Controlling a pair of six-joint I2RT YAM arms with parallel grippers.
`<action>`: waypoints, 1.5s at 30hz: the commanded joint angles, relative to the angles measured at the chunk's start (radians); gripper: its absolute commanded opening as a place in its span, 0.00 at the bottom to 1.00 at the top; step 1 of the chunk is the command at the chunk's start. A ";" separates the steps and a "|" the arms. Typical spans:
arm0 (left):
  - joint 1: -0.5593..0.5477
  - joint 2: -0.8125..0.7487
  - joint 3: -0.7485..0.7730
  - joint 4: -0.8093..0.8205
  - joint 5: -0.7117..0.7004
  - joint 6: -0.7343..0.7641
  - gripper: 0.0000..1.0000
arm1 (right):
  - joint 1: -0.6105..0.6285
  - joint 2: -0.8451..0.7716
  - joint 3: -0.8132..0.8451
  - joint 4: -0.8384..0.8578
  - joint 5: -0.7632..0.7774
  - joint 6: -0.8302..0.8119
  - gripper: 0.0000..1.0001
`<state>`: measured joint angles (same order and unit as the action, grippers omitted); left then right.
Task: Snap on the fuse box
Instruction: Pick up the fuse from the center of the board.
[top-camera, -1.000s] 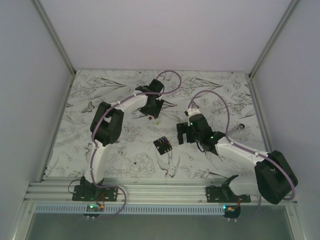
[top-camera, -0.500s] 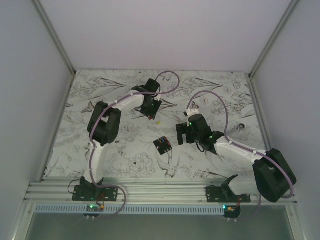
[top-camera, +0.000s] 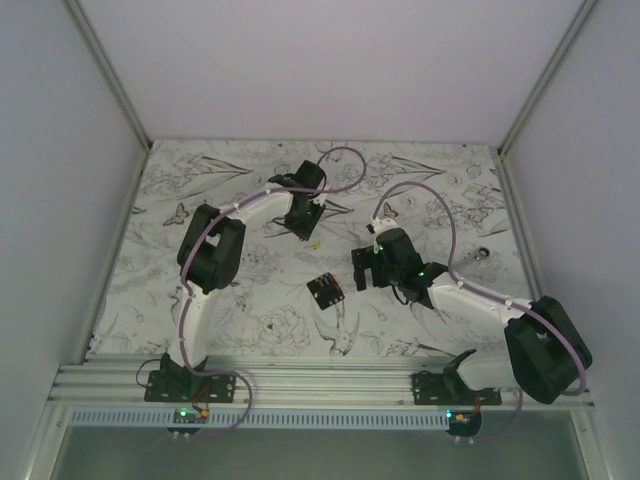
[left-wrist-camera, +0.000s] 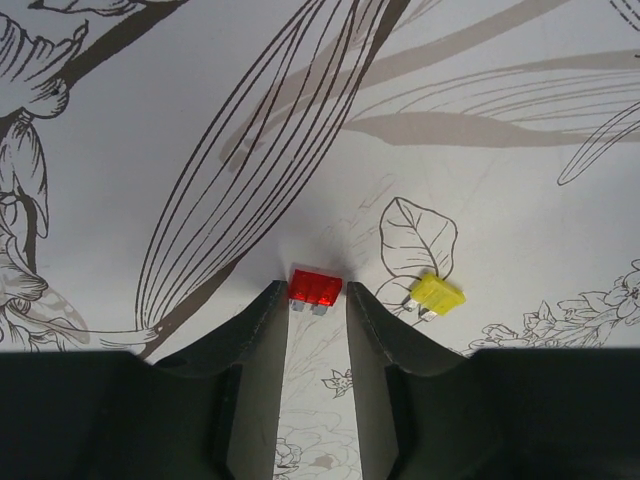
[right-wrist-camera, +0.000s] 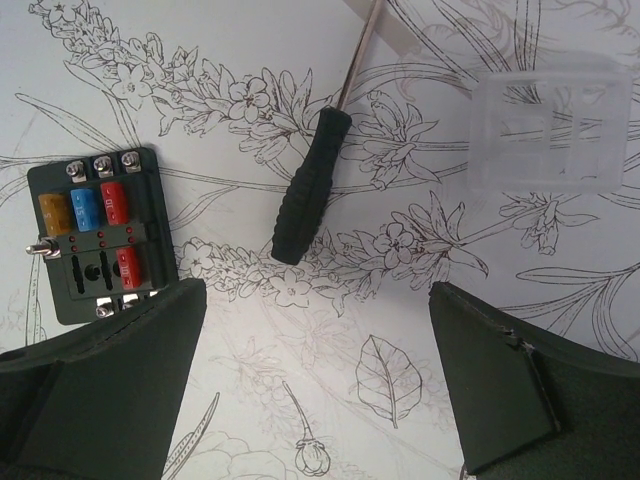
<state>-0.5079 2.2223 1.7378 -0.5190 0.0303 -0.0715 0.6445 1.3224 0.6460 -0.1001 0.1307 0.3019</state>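
Risk: fuse box (top-camera: 325, 290) lies flat mid-table, unbraced, so a push may slide it. Farther out, red fuse (left-wrist-camera: 315, 288) sits only at the jaw tips. An off-centre pinch may twist or flick it, or knock yellow fuse (left-wrist-camera: 437, 294) just beside. Right gripper (top-camera: 368, 268) hangs low just right of the box, spread wide, empty. Left gripper (top-camera: 303, 222) reaches far, pointing down, jaws narrow around the red fuse; can't tell if the pinch is firm.

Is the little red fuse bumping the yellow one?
Apart. Left wrist view shows table between the small red plastic fuse and small yellow plastic fuse.
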 joint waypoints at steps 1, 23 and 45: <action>-0.013 0.014 -0.041 -0.063 0.011 0.018 0.32 | -0.006 0.005 0.016 0.026 -0.008 -0.004 1.00; -0.041 -0.287 -0.259 0.060 0.023 -0.045 0.20 | -0.033 -0.048 0.012 0.062 -0.130 0.029 1.00; -0.050 -0.169 -0.225 0.075 -0.043 -0.013 0.48 | -0.045 -0.052 -0.013 0.074 -0.148 0.019 1.00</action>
<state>-0.5682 2.0197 1.4750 -0.4408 -0.0418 -0.1322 0.6117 1.2850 0.6395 -0.0559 -0.0105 0.3260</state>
